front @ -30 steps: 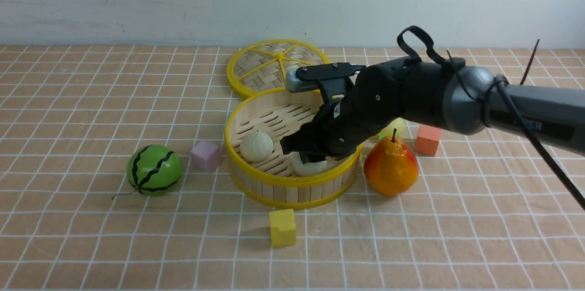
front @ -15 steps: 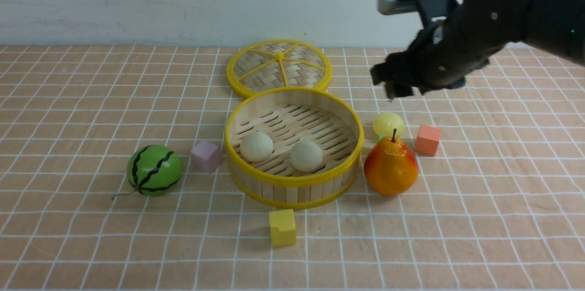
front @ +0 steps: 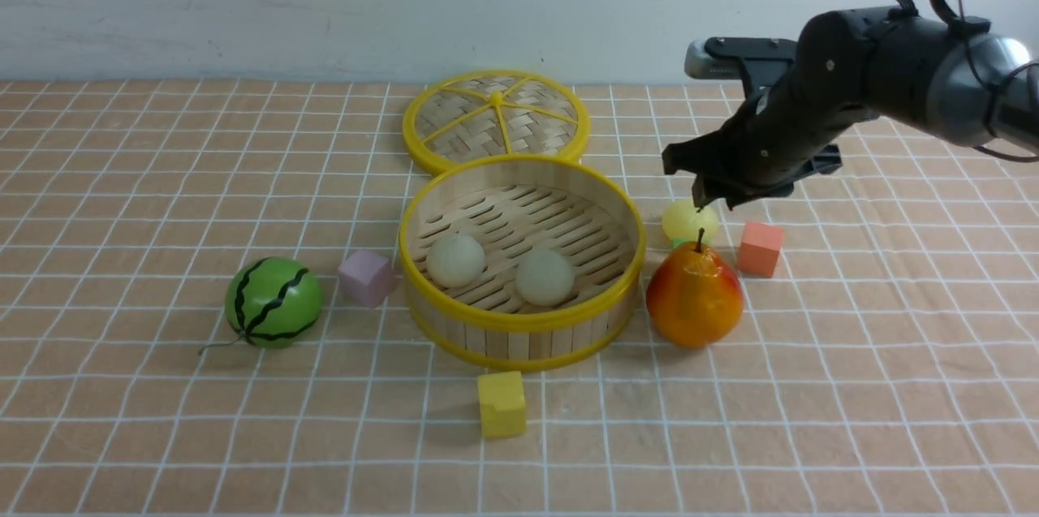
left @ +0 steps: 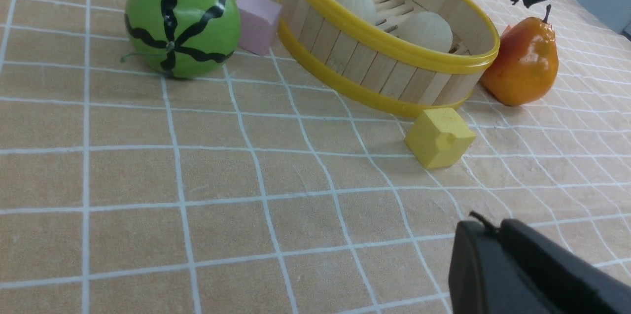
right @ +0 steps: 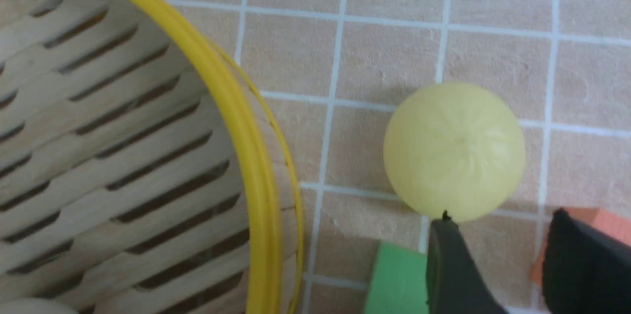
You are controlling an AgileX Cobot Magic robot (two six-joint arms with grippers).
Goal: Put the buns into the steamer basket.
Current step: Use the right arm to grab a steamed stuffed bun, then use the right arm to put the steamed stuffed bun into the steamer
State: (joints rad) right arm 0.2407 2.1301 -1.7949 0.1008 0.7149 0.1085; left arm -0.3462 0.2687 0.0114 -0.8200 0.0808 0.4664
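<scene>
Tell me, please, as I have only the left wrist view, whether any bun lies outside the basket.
Observer: Yes, a yellow bun sits behind the pear, right of the basket.
Operator: Is the right gripper on it?
Observer: No, the right gripper hangs just above it, open and empty.
Operator: Is anything crowding it?
Observer: A green block lies close beside it, and an orange cube stands to its right.

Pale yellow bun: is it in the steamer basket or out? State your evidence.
Out. The pale yellow bun lies on the checked cloth, outside the rim of the steamer basket, behind the pear.
</scene>
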